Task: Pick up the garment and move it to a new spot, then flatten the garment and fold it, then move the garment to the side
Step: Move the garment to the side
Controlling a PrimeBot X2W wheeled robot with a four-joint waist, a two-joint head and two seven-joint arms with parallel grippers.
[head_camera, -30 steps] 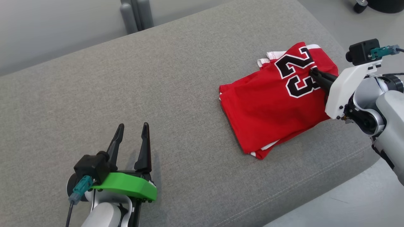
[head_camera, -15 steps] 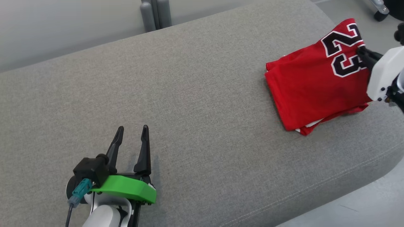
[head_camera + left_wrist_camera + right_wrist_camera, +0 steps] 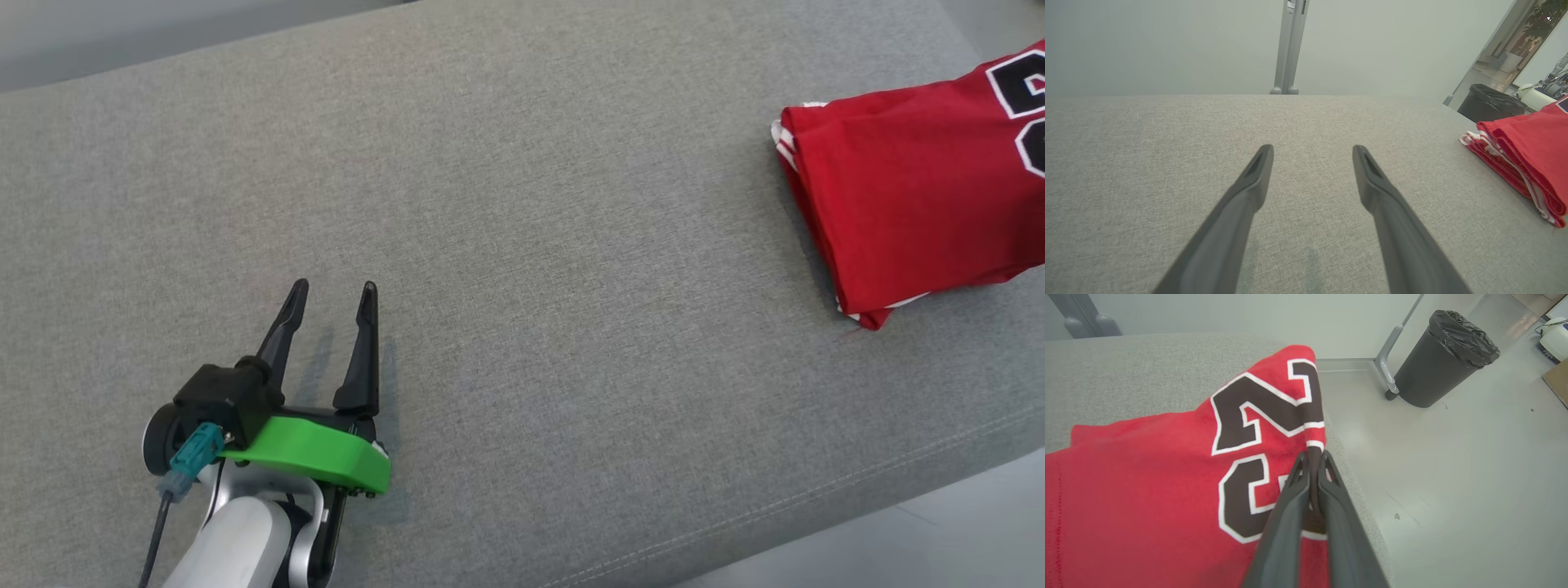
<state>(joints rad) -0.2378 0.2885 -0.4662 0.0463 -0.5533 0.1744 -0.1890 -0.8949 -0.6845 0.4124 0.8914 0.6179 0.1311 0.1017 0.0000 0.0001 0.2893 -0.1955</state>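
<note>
The garment [image 3: 914, 188] is a folded red jersey with black, white-edged numbers, lying at the far right of the grey cushioned surface [image 3: 522, 204] and running past the head view's right edge. In the right wrist view my right gripper [image 3: 1312, 457] is shut on the garment [image 3: 1147, 477], pinching its cloth beside the numbers at the cushion's right edge. My left gripper [image 3: 331, 290] stands open over bare cushion at the lower left, far from the garment. In the left wrist view its fingers [image 3: 1257, 171] are spread wide, with the garment's stacked edges [image 3: 1523, 159] at the right.
Beyond the cushion's right edge is pale floor [image 3: 1453, 477] with a black lined bin [image 3: 1443, 355] and a grey metal leg [image 3: 1388, 363]. A grey post [image 3: 1289, 45] stands behind the cushion's far edge. The cushion's front edge [image 3: 816, 498] runs across the lower right.
The garment has slid toward the right edge of the picture with my right gripper holding it; the gripper has left the head view. The camera has also shifted. My left gripper stays open.
</note>
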